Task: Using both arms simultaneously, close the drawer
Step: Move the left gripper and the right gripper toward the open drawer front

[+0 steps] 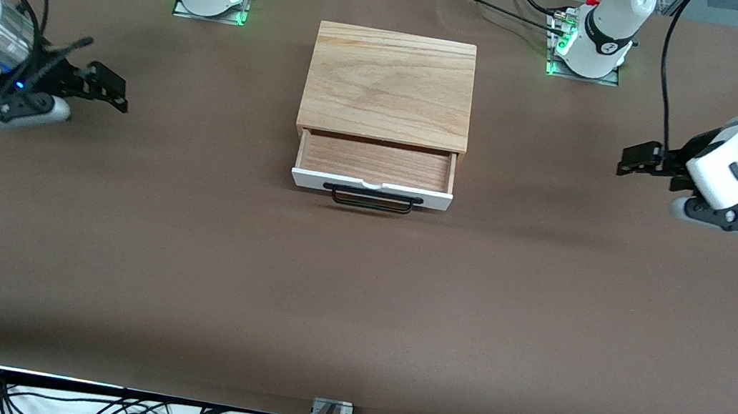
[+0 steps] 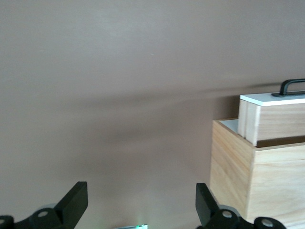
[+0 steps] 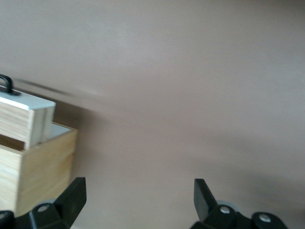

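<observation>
Brown table (image 1: 190,247) fills the frame. At upper centre sits the wooden box (image 1: 390,83), its drawer (image 1: 374,168) pulled partly out below it. Right gripper (image 1: 112,89) at the left edge and left gripper (image 1: 638,160) at the right edge hang above the table, fingers spread wide.

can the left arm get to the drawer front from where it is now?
Probably yes. The left gripper hovers open toward its own end of the table, and only bare table lies between it and the drawer, which stands pulled out of the box.
</observation>
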You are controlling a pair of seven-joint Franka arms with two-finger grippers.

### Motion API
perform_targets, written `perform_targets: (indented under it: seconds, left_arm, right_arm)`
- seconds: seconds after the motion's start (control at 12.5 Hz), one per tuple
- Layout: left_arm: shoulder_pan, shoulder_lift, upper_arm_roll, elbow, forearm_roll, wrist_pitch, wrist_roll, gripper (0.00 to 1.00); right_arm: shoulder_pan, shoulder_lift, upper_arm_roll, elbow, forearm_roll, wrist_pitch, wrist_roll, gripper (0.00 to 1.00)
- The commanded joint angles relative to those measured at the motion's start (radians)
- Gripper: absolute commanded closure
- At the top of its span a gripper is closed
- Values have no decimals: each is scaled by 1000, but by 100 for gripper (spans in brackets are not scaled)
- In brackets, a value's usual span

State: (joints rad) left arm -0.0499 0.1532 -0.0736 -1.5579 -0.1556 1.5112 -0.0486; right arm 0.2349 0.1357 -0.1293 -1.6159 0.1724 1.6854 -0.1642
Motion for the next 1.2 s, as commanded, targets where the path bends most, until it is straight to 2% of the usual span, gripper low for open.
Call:
perform_targets:
  seconds: [0.0, 0.24, 0.48, 0.64, 0.8, 1.04, 1.12]
  left_arm:
    - [-25, 71, -2, 36, -45, 62, 9, 0]
    - [-42, 144, -15, 36, -157, 190, 9, 0]
    - [-76, 225, -22, 59, -228, 282, -11, 0]
    - [-82, 290, -23, 87, -295, 316, -10, 0]
    - [-103, 334, -23, 91, -376, 384, -10, 0]
    - [-188, 411, -23, 90, -437, 525, -10, 0]
    - [-226, 431, -23, 88, -438, 556, -10, 0]
  right_arm:
    - [1, 131, -4, 128, 84, -16, -28, 0]
    - [4, 218, 42, 177, 107, -13, -23, 0]
    - [6, 306, 60, 215, 266, 55, -18, 0]
    - [30, 370, 62, 249, 274, 68, -9, 0]
    - [43, 406, 97, 248, 306, 106, -8, 0]
    - [89, 459, 125, 246, 334, 153, 23, 0]
    - [98, 479, 126, 243, 381, 195, 26, 0]
